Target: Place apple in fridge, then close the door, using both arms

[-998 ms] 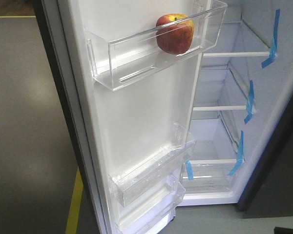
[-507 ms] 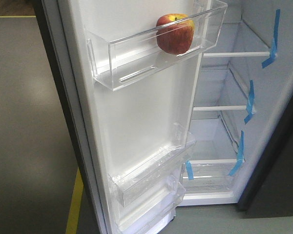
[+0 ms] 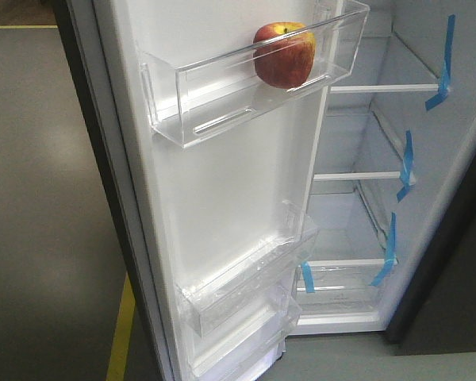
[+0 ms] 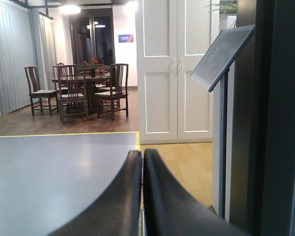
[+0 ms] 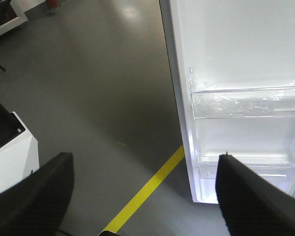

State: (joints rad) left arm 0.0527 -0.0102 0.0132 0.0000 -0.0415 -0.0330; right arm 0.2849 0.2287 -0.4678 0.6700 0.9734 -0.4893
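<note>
Small red-yellow apple (image 3: 284, 54) sits in top clear plastic bin (image 3: 214, 67) of white-backed door (image 3: 222, 198); left hand (image 4: 141, 156) pinched empty, right hand (image 5: 145, 164) spread wide (empty). Hard swing could roll apple out.

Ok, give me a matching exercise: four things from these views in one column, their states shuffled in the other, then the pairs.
Column one:
1. apple
2. door
3. left gripper
4. right gripper

Column two:
A. jaws wide apart
B. swung out, white lining showing
C. sitting in the top clear bin
D. jaws pressed together

Pairs: 1-C, 2-B, 3-D, 4-A
</note>
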